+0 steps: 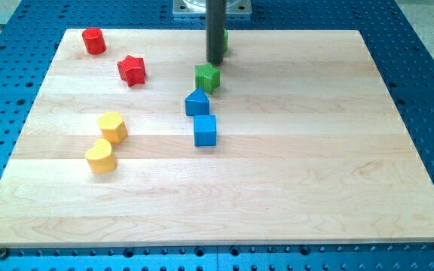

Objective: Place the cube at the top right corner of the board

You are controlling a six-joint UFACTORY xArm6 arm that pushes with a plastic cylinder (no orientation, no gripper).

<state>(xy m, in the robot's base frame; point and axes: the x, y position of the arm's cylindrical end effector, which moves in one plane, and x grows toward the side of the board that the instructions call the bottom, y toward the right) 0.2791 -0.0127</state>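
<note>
The blue cube (205, 129) sits on the wooden board (315, 150) a little left of centre. Just above it, touching or nearly so, is a blue block with a peaked top (197, 102). A green star-like block (207, 77) lies above that. My tip (215, 62) is at the end of the dark rod, just above and slightly right of the green star block, well above the blue cube. Another green block (224, 41) is mostly hidden behind the rod.
A red cylinder (93, 41) is near the top left corner. A red star (132, 70) lies to its lower right. A yellow hexagon (112, 126) and a yellow heart-like block (101, 156) sit at the left. A blue perforated table surrounds the board.
</note>
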